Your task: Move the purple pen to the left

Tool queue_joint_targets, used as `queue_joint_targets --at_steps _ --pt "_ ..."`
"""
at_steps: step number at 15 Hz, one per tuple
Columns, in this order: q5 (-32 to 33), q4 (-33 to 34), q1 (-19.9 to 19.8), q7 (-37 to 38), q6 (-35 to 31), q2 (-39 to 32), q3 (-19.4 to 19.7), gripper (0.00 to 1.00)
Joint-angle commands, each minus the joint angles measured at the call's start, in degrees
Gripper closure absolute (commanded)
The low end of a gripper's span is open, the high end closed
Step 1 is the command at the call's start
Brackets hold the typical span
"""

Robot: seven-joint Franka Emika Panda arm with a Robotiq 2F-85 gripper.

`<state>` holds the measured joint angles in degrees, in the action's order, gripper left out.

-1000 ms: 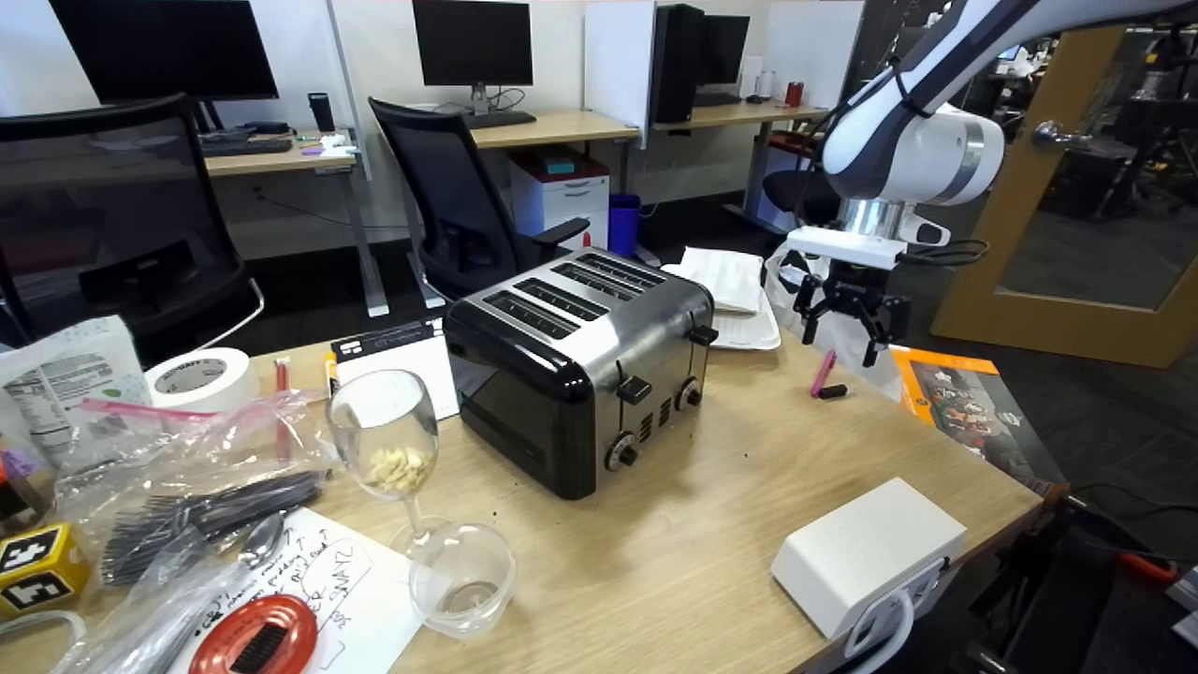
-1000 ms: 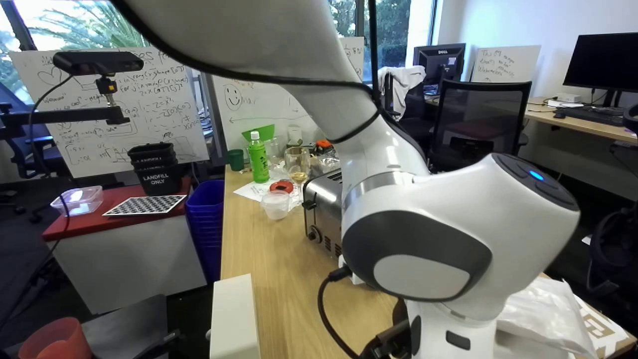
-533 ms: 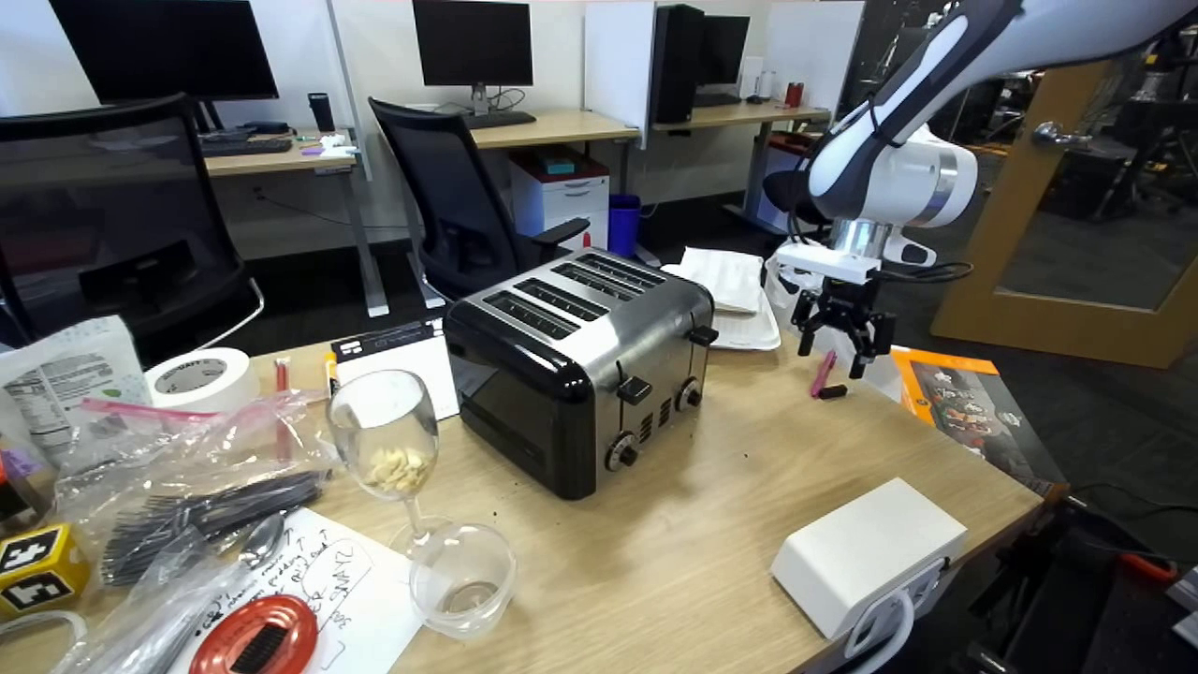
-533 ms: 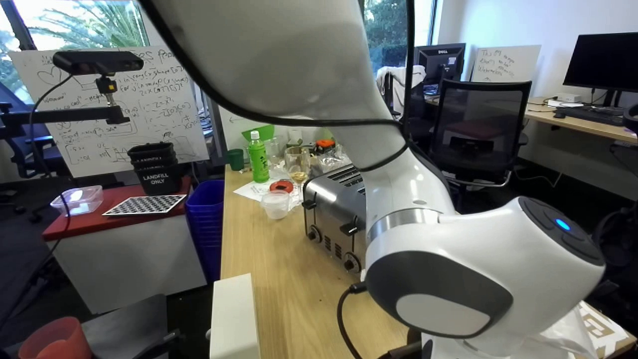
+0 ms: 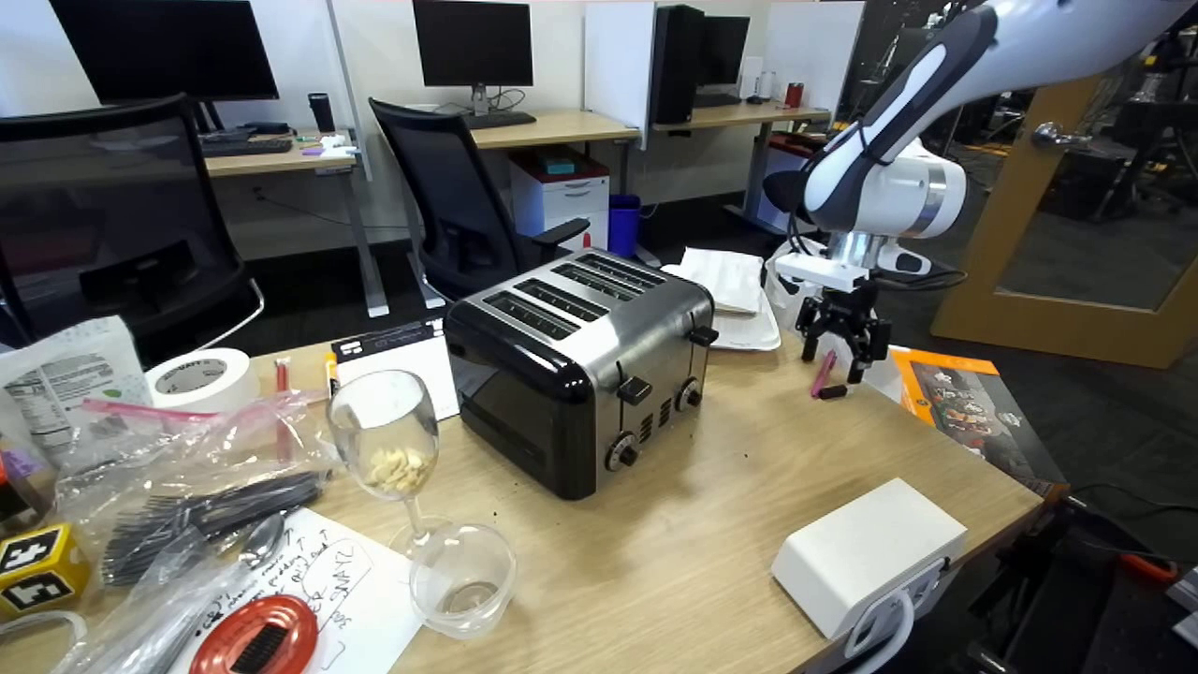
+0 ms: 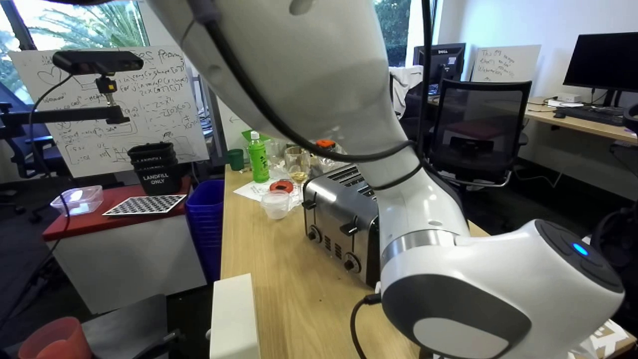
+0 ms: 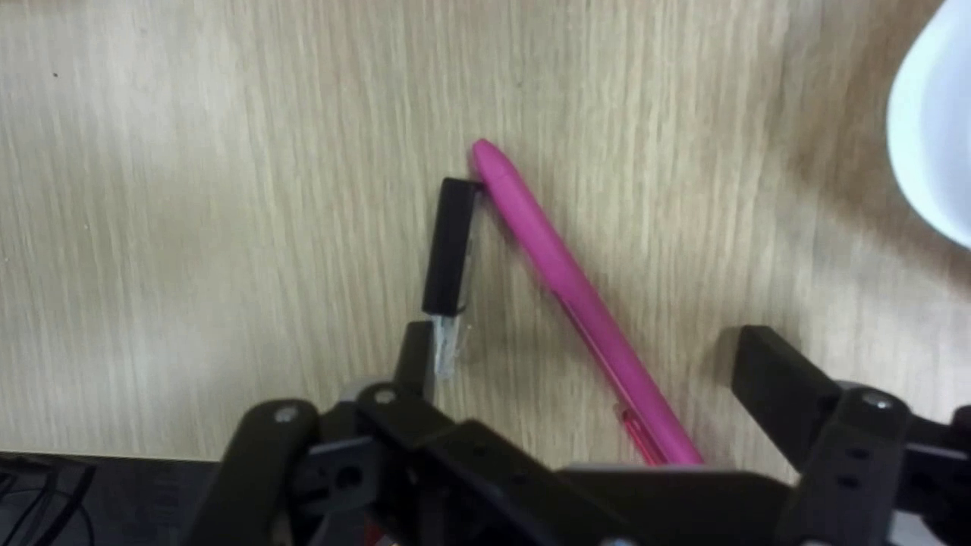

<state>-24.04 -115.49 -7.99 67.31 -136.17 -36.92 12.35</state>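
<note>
1. Low in the wrist view, we see the claw (image 7: 592, 356), its jaws apart.
2. In the gap between, mid-frame, we find the purple pen (image 7: 573, 292) (magenta, really) on the table (image 7: 227, 303).
3. Just left lies a short black cylinder (image 7: 449, 246).

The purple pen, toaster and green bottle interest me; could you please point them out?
Purple pen (image 7: 587, 305), in the wrist view: the middle of its barrel.
Toaster (image 5: 604, 352), in an exterior view: its silver casing.
Green bottle (image 6: 258, 162), in an exterior view: the middle of its body.
</note>
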Motion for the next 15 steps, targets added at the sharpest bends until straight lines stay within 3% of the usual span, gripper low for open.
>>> queue_joint_targets --at_steps 1,10,12,13,14,15 --pt "0.5 1.9 -0.3 1.6 0.0 -1.1 -0.1 0.00" --pt "2.7 4.0 0.4 4.3 -0.5 -3.1 0.5 0.00" --pt "0.2 4.2 -1.8 2.6 0.5 -2.7 -1.3 0.01" --pt "-0.8 4.1 -2.3 2.3 0.6 -2.6 -1.6 0.08" --pt "-0.9 4.1 -2.2 2.8 0.4 -2.8 -1.4 0.23" --pt "-0.9 4.2 -2.0 3.1 0.3 -3.0 -1.3 0.29"
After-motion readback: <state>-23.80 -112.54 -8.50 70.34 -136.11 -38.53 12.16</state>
